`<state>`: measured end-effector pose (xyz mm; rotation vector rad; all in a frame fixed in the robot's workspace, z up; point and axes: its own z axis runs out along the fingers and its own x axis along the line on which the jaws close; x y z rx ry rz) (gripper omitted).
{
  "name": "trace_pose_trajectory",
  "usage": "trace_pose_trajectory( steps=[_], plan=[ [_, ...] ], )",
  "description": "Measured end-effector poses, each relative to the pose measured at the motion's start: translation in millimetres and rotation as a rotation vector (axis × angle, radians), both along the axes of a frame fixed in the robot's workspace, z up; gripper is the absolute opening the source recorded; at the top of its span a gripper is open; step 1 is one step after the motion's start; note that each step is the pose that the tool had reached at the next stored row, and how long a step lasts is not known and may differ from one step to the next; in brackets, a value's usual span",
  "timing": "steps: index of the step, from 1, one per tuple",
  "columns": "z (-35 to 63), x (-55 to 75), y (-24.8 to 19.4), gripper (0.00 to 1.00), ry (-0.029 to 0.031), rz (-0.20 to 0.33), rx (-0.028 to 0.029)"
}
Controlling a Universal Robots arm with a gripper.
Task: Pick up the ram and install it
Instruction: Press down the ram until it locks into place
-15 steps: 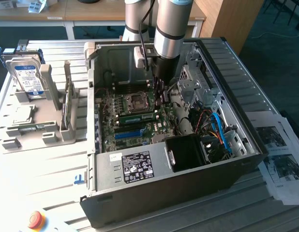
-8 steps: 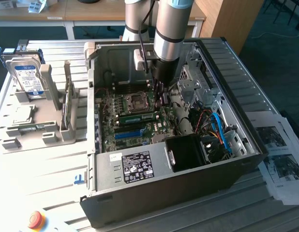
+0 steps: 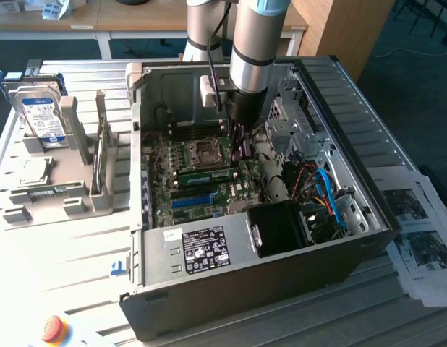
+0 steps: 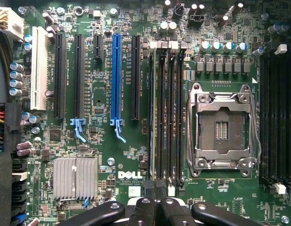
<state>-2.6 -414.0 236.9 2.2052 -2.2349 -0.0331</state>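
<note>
The ram (image 3: 205,176) is a long green stick standing in a black memory slot on the motherboard (image 3: 173,195), inside the open computer case. In the wrist view the ram (image 4: 152,113) shows edge-on in the outermost of several parallel slots, beside the empty processor socket (image 4: 223,125). My gripper (image 3: 241,148) hangs inside the case just above the board, near the ram's end on the exterior view's right. In the wrist view my gripper (image 4: 157,212) is shut, its black fingers pressed together over the end of the slots, with nothing visibly between them.
The case walls (image 3: 339,108) close in around the arm. Cables (image 3: 328,195) and a black box (image 3: 281,228) lie at the exterior view's right. A grey fixture (image 3: 71,188) with a hard drive (image 3: 41,116) stands outside the case. A red button (image 3: 53,329) sits in front.
</note>
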Motion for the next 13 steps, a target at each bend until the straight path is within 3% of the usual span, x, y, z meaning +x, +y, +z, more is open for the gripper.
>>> trace_pose_trajectory(
  steps=[7, 13],
  plan=[
    [-1.8, 0.0, 0.0, 0.10, -0.0001, 0.000, -0.0004],
    [-4.5, 0.0, 0.0, 0.10, 0.0001, 0.000, -0.0073]
  ],
)
